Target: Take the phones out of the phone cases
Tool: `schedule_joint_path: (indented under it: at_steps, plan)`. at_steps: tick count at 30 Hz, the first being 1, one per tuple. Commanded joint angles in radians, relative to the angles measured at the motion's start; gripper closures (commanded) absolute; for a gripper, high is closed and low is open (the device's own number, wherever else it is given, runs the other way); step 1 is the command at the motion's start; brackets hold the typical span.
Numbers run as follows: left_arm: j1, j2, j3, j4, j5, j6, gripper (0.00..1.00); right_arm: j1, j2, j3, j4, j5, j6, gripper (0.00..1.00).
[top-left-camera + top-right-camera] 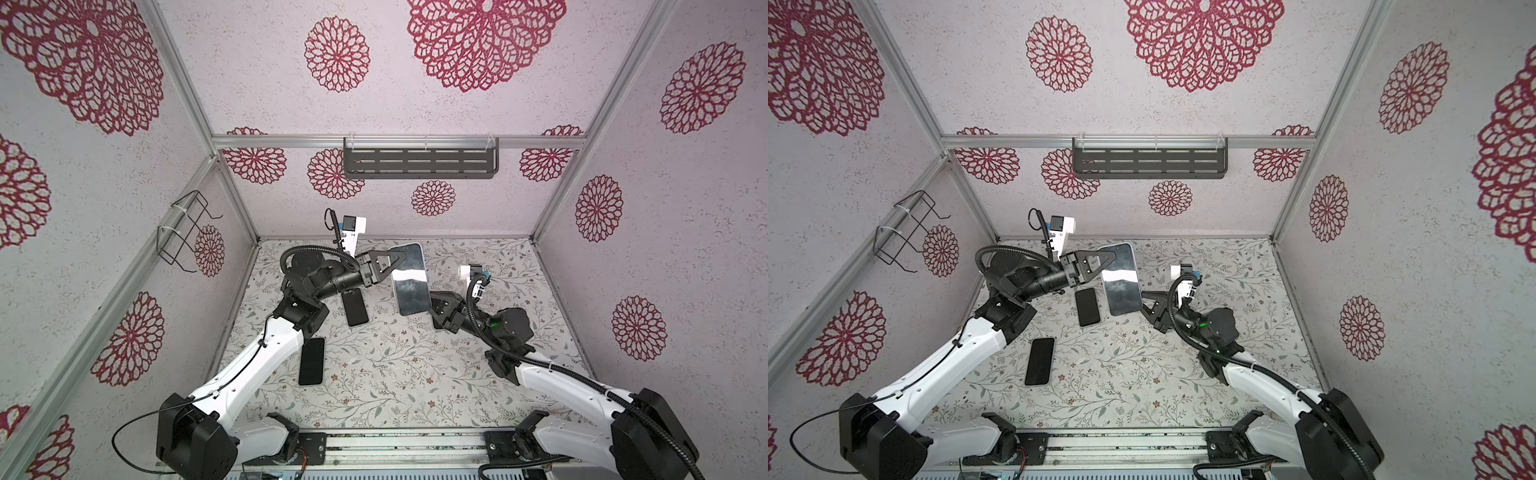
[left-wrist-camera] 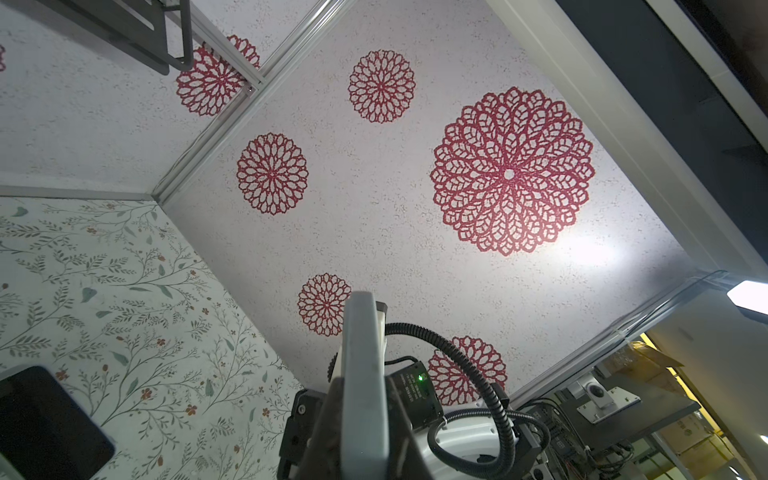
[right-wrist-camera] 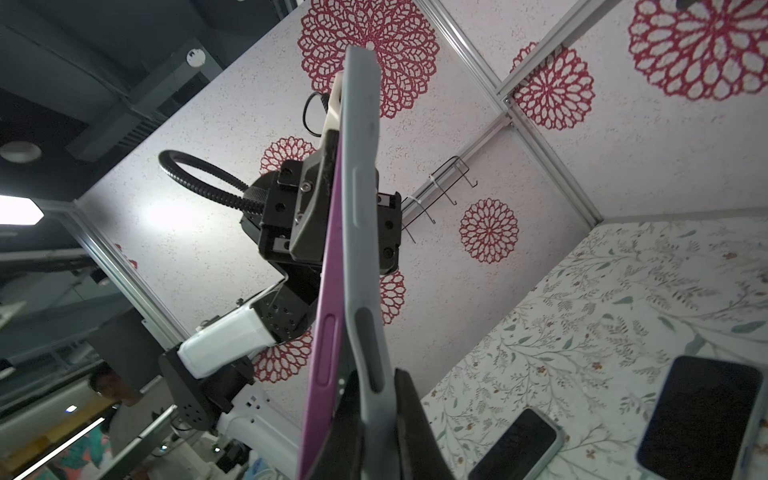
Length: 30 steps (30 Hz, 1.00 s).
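Three other phones lie flat on the table, lower than the raised one. A black-screened phone (image 1: 355,307) lies just under the left arm's wrist. A second dark phone with a pale rim (image 1: 311,361) lies nearer the front, and the white left forearm hides its top corner. None of them touches a gripper. A dark grey slotted metal shelf (image 1: 419,160) hangs on the back wall and a black wire basket (image 1: 183,232) on the left wall, both well apart from the arms.

The table surface (image 1: 415,374) is pale, printed with leaves and small flowers. The walls are whitish with dark red rosettes and are joined by aluminium rails.

The purple phone (image 3: 328,311) in its grey phone case (image 3: 365,166) is held in the air over the back half of the table, screen up and tilted. The left gripper (image 1: 397,259) is closed on its far left edge. The right gripper (image 1: 432,299) is closed at the near right corner; in the right wrist view its fingers stand on both sides of the case's wall. There the phone's side stands apart from the case. The right half and the front of the table give open room.
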Motion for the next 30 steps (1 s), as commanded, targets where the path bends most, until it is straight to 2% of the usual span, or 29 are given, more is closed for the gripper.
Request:
schedule_joint_path:
  at_steps: [1,4,8,13,16,18,20,30]
  plan:
    - [-0.004,0.011,-0.036,-0.033,-0.035,0.051,1.00,0.002,-0.060,-0.027,0.043,-0.002,0.028,0.96]
    - [-0.013,0.022,-0.080,-0.075,-0.076,0.086,1.00,0.007,-0.106,-0.060,-0.066,0.029,0.014,1.00]
    - [-0.044,0.051,-0.165,-0.085,-0.154,0.111,0.87,0.021,-0.162,-0.119,-0.208,0.084,0.008,1.00]
    - [-0.101,0.121,-0.264,-0.020,-0.235,0.113,0.86,0.036,-0.198,-0.219,-0.263,0.147,0.028,1.00]
    - [-0.123,0.176,-0.294,0.031,-0.258,0.098,0.74,0.038,-0.197,-0.256,-0.256,0.165,0.050,1.00]
    - [-0.130,0.207,-0.308,0.059,-0.273,0.082,0.56,0.037,-0.196,-0.276,-0.269,0.183,0.059,1.00]
    - [-0.140,0.226,-0.319,0.095,-0.284,0.073,0.45,0.037,-0.194,-0.288,-0.292,0.198,0.062,1.00]
    - [-0.173,0.299,-0.325,0.123,-0.320,0.062,0.26,0.037,-0.169,-0.334,-0.317,0.242,0.109,1.00]
